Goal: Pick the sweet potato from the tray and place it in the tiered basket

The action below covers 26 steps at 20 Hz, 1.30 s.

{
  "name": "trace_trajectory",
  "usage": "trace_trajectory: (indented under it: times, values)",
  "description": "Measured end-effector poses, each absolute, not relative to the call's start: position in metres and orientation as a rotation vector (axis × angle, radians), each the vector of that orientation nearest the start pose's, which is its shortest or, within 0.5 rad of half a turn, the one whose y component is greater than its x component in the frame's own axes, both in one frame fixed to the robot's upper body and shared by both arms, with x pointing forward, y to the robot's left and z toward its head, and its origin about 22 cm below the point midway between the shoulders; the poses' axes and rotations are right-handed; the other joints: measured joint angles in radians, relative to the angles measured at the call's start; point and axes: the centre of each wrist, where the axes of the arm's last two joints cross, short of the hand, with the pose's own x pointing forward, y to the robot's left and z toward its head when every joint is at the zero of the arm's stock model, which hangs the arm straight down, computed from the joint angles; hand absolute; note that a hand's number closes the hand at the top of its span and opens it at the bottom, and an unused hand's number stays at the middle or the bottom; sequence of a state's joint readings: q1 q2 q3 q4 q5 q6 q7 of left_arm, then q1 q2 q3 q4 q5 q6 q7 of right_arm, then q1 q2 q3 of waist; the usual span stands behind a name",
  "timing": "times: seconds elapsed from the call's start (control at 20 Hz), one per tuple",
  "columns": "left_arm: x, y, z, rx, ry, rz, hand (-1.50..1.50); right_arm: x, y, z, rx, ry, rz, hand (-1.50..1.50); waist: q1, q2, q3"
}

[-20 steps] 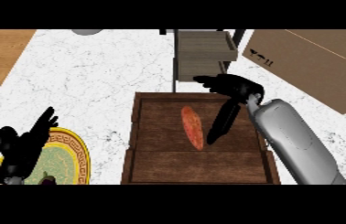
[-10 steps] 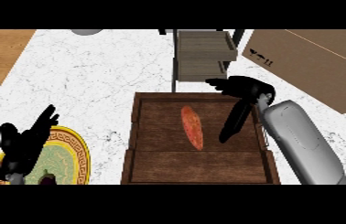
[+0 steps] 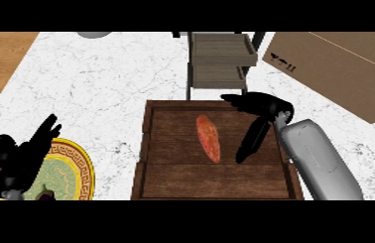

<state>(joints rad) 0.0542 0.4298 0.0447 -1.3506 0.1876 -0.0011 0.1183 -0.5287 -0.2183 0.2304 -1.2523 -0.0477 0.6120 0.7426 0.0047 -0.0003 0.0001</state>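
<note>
Right robot hand (image 3: 258, 119) lowered nearer, oblong sweet potato (image 3: 209, 138), wooden tray (image 3: 154, 160)

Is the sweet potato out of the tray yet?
No. The sweet potato lies flat inside the tray, with the right robot hand open beside it, not holding it.

Illumination is even and moderately bright across the whole view; no single light source is identifiable. The white marbled desk (image 3: 110, 83) reads brightest, without glare or blown highlights; the dark wooden tray (image 3: 176, 182) shows its grain clearly; no distinct cast shadows are visible beneath the sweet potato (image 3: 209, 138) or the right hand (image 3: 256, 120); the black hands show almost no surface detail; straight edges show no bending toward the borders.
</note>
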Motion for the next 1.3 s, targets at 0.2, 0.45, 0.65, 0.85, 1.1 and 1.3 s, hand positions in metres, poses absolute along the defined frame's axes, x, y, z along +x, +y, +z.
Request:
trace_trajectory:
  times: [0.2,0.45,0.65,0.85,1.1,1.3]
  values:
    - [0.221,0.356,-0.014,0.271,-1.195,-0.066,0.00,0.348,-0.176,0.058,0.094,-0.841,1.033,-1.50,-0.001,-0.002,-0.001]
    - [0.222,0.354,-0.016,0.278,-1.198,-0.063,0.00,0.348,-0.163,0.056,0.099,-0.850,1.038,-1.50,-0.001,-0.003,-0.002]
    - [0.220,0.360,-0.024,0.272,-1.196,-0.063,0.00,0.345,-0.156,0.052,0.096,-0.858,1.039,-1.50,-0.002,-0.004,-0.002]
    - [0.224,0.362,-0.019,0.274,-1.196,-0.064,0.00,0.352,-0.150,0.046,0.100,-0.865,1.028,-1.50,0.000,-0.006,-0.002]
    - [0.221,0.357,-0.014,0.273,-1.194,-0.068,0.00,0.350,-0.141,0.035,0.102,-0.868,1.027,-1.50,-0.002,-0.015,-0.008]
    - [0.219,0.356,-0.019,0.273,-1.194,-0.072,0.00,0.343,-0.134,0.028,0.098,-0.880,1.036,-1.50,-0.005,-0.021,-0.011]
